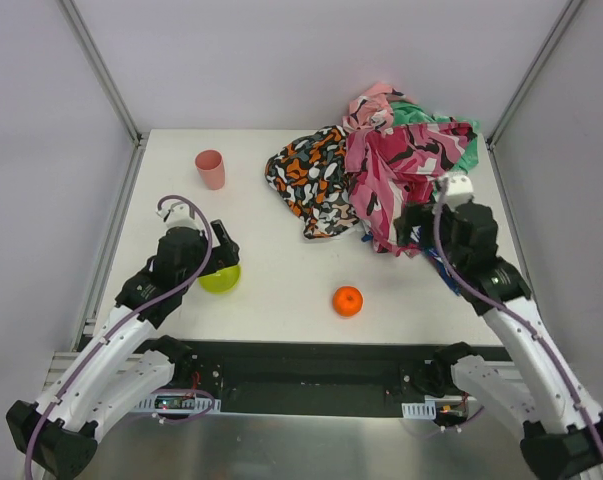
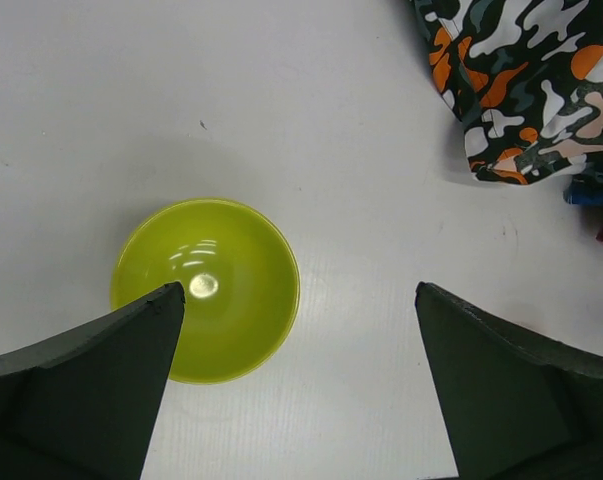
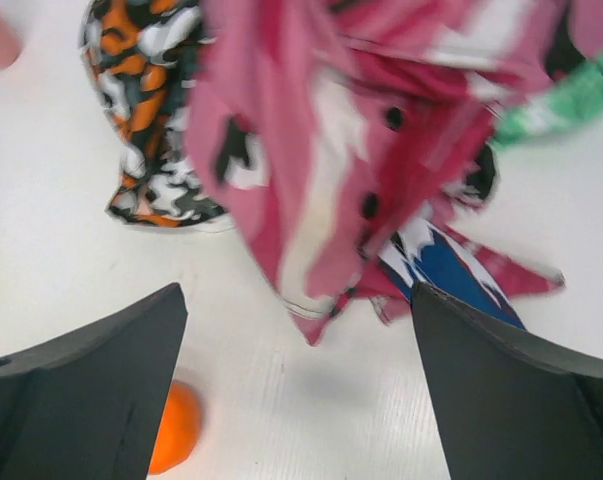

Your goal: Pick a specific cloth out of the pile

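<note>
I cannot find the white cloth in any view; I take it to be buried in the pile [image 1: 381, 165] at the far right of the desk [image 1: 281, 250]. My right fingers [image 3: 296, 290] are spread wide, holding nothing, just over the pile's near edge where the pink-black cloth [image 3: 311, 150] lies. My left fingers [image 2: 299, 290] are also wide and empty, over a green bowl [image 2: 206, 290] at the near left. The garment should be light, limp and thin, likely to snag and drag its neighbours. I would pinch a bunched fold of its body rather than a strap, once a white patch shows
</note>
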### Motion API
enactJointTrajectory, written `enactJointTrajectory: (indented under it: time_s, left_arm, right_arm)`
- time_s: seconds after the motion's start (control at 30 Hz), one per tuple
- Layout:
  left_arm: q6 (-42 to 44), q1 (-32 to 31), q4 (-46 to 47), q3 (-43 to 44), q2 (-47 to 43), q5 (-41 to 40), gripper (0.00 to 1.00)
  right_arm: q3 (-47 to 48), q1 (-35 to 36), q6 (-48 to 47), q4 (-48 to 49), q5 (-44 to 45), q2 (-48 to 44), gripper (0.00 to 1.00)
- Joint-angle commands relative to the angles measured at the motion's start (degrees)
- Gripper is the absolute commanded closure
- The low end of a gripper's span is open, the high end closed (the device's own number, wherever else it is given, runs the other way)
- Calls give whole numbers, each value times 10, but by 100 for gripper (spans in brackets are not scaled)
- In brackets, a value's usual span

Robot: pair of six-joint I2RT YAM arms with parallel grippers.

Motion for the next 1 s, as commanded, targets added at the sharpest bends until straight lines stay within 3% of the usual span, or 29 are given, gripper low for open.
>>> enactJointTrajectory:
  time_s: [0.0,0.1,0.2,0.3,0.47,0.7,0.97]
  left_arm:
    - [10,0,-2,-11,5,-20,1]
    - [10,1,-2,-17,1,-22,1]
    - [10,0,-3,-21,-6,-25,1]
    - [10,1,-3,-24,-14,-23,1]
    - [6,1,-2,-31,-29,-18,1]
    - [15,1,-3,-38,-37,-15,1]
    - [15,1,-3,-35,-34,-18,1]
  right_arm:
    - [124,149,-155,-48,62,126,4]
    - [182,251,-291,-54,130,229,4]
    - [230,311,-456,-72,141,359,4]
    - [307,340,-516,-109,163,480,4]
    - [429,343,-532,-112,158,626,4]
    - [511,333,-520,-102,180,775,4]
    - [578,286,-472,-111,226,856,3]
